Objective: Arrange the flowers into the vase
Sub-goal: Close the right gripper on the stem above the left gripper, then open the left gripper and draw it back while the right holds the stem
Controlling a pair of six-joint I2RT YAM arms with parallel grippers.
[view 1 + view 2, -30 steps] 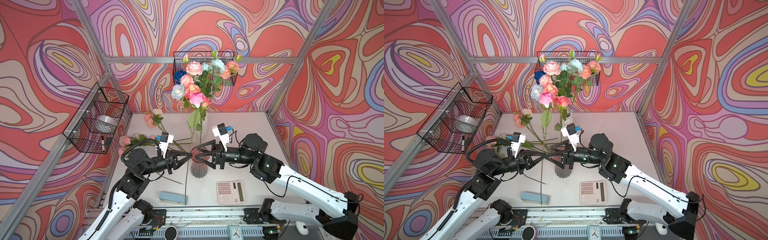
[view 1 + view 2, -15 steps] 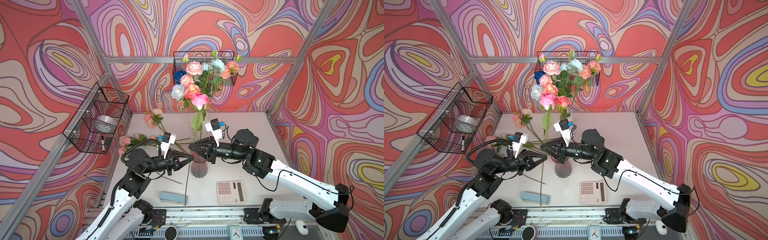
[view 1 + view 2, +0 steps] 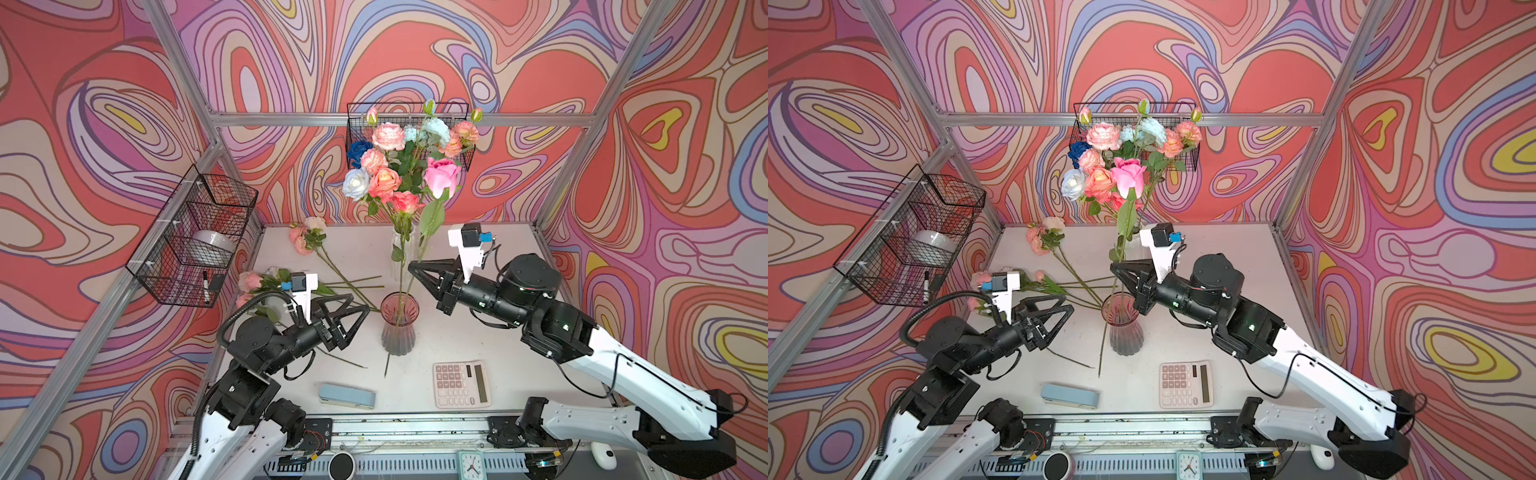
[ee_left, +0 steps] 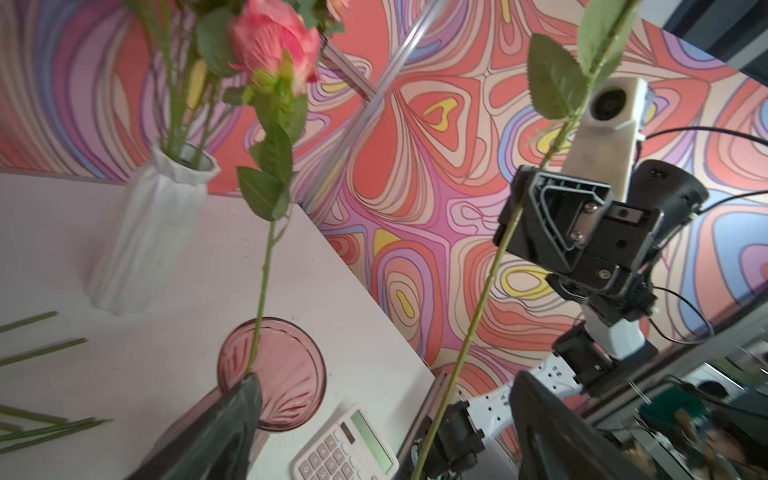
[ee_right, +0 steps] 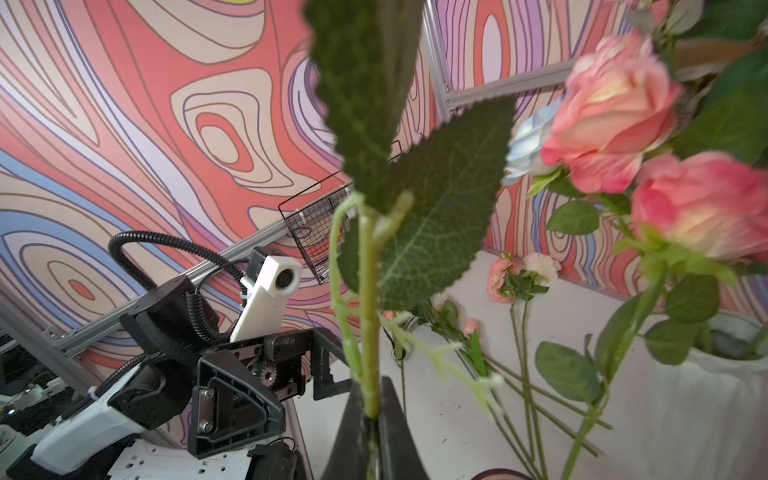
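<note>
Right fingers (image 3: 412,266) are being clenched on the green stem (image 4: 481,299) of a bright pink rose (image 3: 441,176). The grip is being made partway up, below a large leaf (image 5: 432,224). That rose is being held nearly upright, slightly tilted, with its head near the bouquet standing in the white vase (image 4: 153,232) at the back. In the left wrist view its lower stem is being shown hanging beside the pink glass vase (image 4: 272,374), not inside it. One coral rose (image 4: 274,41) is being carried in that pink glass vase. Left fingers (image 3: 360,309) are being held spread wide and empty, just left of the pink glass vase. Neither tip is touching its rim. Other flowers (image 3: 307,243) are being left lying on the white surface (image 3: 415,390) beyond the left arm. A calculator (image 3: 461,384) is being seen near the front edge.
</note>
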